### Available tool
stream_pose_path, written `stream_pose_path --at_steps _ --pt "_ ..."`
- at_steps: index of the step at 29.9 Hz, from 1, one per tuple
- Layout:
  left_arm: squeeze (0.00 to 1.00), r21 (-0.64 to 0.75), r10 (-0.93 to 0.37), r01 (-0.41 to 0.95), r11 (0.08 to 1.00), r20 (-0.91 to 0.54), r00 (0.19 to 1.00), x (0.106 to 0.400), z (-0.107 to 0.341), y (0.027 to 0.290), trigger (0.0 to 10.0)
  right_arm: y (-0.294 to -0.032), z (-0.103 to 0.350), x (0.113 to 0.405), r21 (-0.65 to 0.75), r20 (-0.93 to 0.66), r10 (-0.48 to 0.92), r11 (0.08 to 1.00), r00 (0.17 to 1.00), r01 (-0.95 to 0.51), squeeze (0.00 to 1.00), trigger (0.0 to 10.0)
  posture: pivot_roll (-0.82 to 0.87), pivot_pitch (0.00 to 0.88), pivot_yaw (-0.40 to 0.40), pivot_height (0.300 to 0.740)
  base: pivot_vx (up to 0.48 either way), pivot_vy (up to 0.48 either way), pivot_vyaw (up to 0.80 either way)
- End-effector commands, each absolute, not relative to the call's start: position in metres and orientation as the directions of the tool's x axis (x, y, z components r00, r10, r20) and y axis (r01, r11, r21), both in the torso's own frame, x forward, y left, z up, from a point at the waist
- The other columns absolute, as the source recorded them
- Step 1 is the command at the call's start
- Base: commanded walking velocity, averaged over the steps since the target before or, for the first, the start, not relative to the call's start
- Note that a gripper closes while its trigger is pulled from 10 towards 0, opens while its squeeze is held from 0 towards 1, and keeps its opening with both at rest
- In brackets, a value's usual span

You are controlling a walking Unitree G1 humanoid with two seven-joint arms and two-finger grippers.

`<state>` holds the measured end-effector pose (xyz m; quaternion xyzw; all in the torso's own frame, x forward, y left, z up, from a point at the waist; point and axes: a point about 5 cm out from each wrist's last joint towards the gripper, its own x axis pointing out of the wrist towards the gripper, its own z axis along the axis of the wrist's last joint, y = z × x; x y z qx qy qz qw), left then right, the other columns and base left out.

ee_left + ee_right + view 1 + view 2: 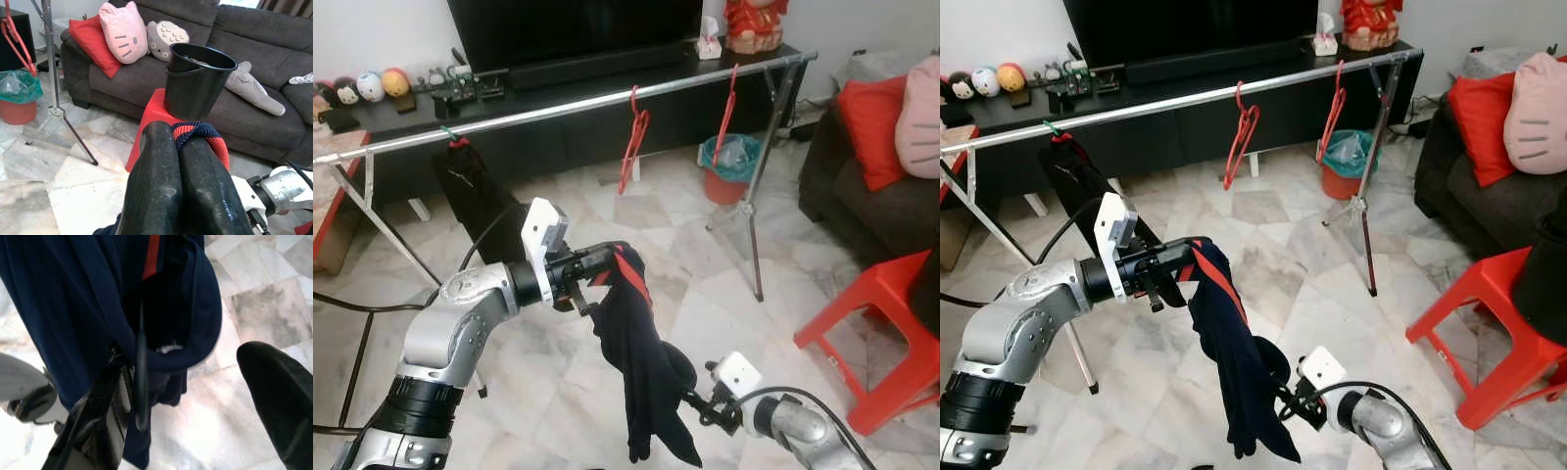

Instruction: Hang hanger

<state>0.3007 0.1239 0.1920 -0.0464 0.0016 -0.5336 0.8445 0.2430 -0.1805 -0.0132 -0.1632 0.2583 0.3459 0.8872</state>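
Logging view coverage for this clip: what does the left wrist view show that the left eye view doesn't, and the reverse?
Left wrist view: a black bucket on the red stool, the grey sofa, a pink cat cushion.

Left eye view: the TV cabinet, the whole rail, a dark garment already hung.

Both: the left gripper shut on the navy garment, a red hanger, the green-lined bin.

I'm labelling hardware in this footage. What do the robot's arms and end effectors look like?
Both arms are rounded silver metal segments; the left arm has a ribbed black band near the shoulder. A white boxy camera module sits on the left wrist, another on the right. Thin black cables loop beside each wrist. The left end effector has two long, glossy black fingers; the right end effector is black too.
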Motion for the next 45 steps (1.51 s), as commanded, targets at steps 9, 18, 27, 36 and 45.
stream_pose_path --at_steps 9,18,27,36,45 --pt "0.0 -0.029 -0.904 0.91 0.413 0.102 0.414 0.3007 0.2102 0.1232 10.0 -0.1792 -0.0176 0.242 -0.079 -0.566 0.543 0.713 0.62 -0.697 0.0 0.0 0.0 0.039 0.07 0.74 0.0 0.0 0.0" --pt "0.0 -0.026 -0.901 0.907 0.42 0.104 0.421 0.3016 0.2109 0.1247 10.0 -0.1815 -0.0212 0.2378 -0.062 -0.581 0.553 0.702 0.597 -0.71 0.0 0.0 0.0 0.04 0.07 0.74 0.0 0.0 0.0" --pt "0.0 -0.026 -0.902 0.908 0.419 0.105 0.419 0.3021 0.2116 0.1246 10.0 -0.1818 -0.0206 0.2396 -0.057 -0.572 0.553 0.71 0.606 -0.702 0.0 0.0 0.0 0.038 0.072 0.74 0.0 0.0 0.0" --pt "0.0 -0.028 -0.903 0.909 0.416 0.105 0.416 0.3014 0.2115 0.1238 10.0 -0.1827 -0.0187 0.2411 -0.053 -0.555 0.56 0.714 0.615 -0.698 0.0 0.0 0.0 0.038 0.071 0.74 0.0 0.0 0.0" --pt "0.0 -0.028 -0.903 0.909 0.415 0.106 0.416 0.3014 0.2115 0.1241 10.0 -0.1823 -0.0182 0.2415 -0.047 -0.548 0.569 0.711 0.613 -0.701 0.0 0.0 0.0 0.039 0.071 0.74 0.0 0.0 0.0"
